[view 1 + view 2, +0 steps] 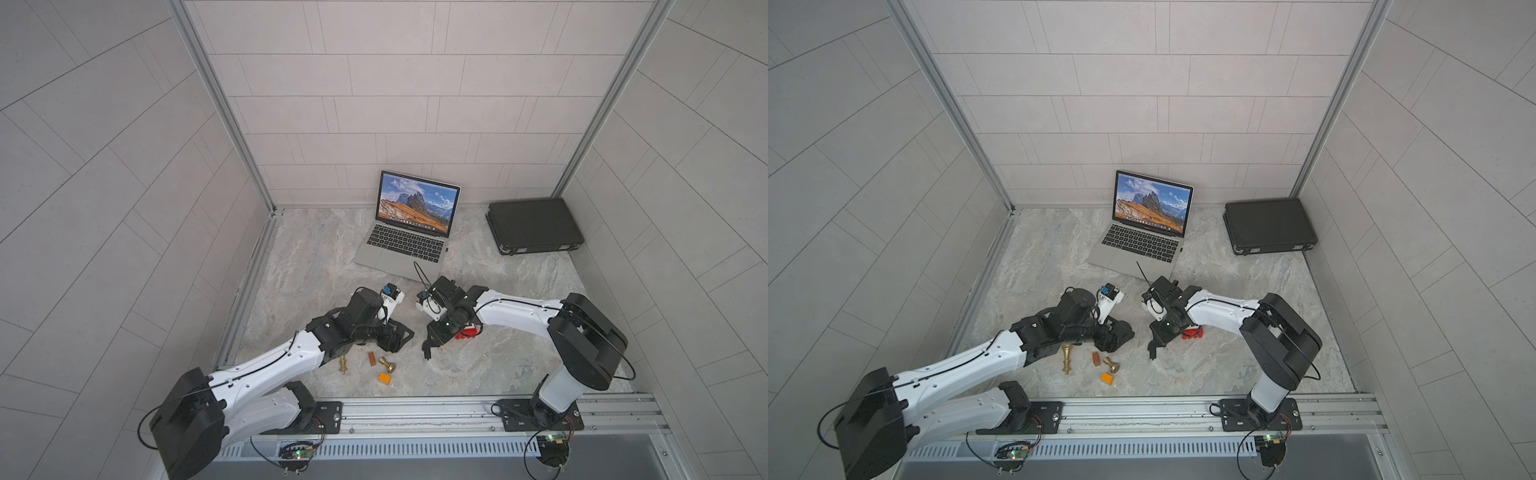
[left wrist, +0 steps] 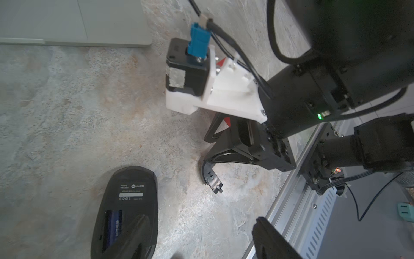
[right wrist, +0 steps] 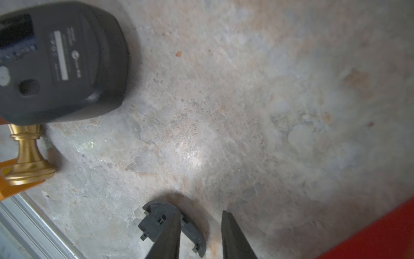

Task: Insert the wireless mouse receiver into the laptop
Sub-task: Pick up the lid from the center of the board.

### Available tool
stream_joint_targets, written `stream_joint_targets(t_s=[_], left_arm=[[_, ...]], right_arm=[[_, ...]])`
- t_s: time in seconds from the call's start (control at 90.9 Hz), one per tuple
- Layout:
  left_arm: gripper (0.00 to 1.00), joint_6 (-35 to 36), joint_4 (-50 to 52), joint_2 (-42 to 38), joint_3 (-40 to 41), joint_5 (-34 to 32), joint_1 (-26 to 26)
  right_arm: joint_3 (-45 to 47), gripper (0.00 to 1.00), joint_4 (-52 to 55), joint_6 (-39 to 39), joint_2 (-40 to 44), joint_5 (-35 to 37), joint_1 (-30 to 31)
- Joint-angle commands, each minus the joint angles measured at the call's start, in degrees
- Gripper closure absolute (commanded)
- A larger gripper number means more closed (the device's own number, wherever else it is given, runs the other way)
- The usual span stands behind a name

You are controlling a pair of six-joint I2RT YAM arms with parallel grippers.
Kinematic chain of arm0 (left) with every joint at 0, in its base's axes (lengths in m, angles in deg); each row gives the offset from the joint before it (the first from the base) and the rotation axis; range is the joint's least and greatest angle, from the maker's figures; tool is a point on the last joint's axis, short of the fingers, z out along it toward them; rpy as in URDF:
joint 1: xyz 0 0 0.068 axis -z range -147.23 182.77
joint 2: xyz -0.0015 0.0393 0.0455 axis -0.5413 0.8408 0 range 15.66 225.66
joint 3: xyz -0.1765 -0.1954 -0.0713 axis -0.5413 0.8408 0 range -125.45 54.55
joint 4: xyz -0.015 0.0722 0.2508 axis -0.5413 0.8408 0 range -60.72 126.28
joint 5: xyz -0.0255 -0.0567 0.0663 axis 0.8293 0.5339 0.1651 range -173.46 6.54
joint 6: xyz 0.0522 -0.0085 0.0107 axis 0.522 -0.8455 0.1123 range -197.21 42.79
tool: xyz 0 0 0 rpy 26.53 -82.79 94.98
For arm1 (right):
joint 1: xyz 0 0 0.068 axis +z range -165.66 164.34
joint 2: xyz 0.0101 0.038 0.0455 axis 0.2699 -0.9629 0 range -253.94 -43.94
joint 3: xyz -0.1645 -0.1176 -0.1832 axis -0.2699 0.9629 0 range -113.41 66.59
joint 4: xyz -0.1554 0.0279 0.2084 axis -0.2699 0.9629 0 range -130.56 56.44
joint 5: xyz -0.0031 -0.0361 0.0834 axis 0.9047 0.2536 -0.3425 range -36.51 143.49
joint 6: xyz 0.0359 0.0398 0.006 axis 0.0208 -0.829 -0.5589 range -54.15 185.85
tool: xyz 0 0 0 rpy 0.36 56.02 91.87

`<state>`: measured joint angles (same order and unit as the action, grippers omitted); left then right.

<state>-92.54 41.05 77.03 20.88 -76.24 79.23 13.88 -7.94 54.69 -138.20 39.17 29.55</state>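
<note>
The silver laptop [image 1: 409,245] stands open at the back in both top views. A tiny dark stub [image 1: 446,249], the wireless mouse receiver by its look, sits against the laptop's right side edge, far from both grippers. The black mouse [image 2: 132,197] lies belly up with its battery bay uncovered. My left gripper [image 2: 201,246] hovers open beside the mouse, one finger over it and bare table in the gap. My right gripper [image 3: 201,214] is low over the table with its jaws apart. The half-round mouse cover [image 3: 156,217] lies flat under one of its fingers, not pinched.
A flat black case [image 1: 534,226] lies at the back right. Two brass chess pieces [image 1: 343,365] [image 1: 388,365], a brown block [image 1: 373,358] and an orange block [image 1: 385,378] lie near the front. A red item [image 1: 467,334] sits under the right arm. A metal rail [image 1: 457,409] borders the front.
</note>
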Motion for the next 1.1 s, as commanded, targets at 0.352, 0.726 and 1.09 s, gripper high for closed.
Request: stream_joint_targets(t_s=[0.352, 0.726, 1.09], left_arm=[[0.25, 6.73, 0.23, -1.76, 2.22, -8.19, 7.0], [0.25, 24.6, -4.31, -2.3, 4.2, -32.15, 28.98], [0.25, 31.85, -4.37, 8.44, -0.29, -48.09, 39.13]], right_arm=[[2.28, 0.95, 3.01, -3.73, 1.73, 2.01, 3.79], [0.81, 1.0, 13.89, -10.08, 10.24, -9.13, 2.59], [0.69, 1.0, 12.43, -21.08, 15.08, -20.87, 1.81]])
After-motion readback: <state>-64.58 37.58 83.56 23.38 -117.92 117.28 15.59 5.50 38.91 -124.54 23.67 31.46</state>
